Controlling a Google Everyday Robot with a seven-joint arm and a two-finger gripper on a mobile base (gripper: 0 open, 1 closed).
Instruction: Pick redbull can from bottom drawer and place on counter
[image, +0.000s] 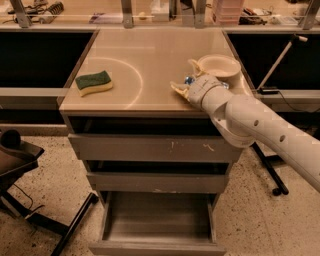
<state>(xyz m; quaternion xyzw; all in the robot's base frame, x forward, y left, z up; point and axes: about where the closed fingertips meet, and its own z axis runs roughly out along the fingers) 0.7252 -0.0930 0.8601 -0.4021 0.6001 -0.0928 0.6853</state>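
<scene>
My gripper (184, 76) is over the right front part of the beige counter (150, 50), just left of the white bowl. Its two pale fingers (176, 88) are spread apart. A small blue and silver bit of the redbull can (188, 79) shows between them, lying on the counter; the wrist hides most of it. The bottom drawer (157, 220) is pulled out below, and its grey tray holds nothing.
A green and yellow sponge (93, 82) lies on the counter's left side, by the arc mark. A white bowl (218, 66) sits at the right. A black chair base (30, 175) stands on the floor at the left. A cluttered shelf (150, 12) runs behind.
</scene>
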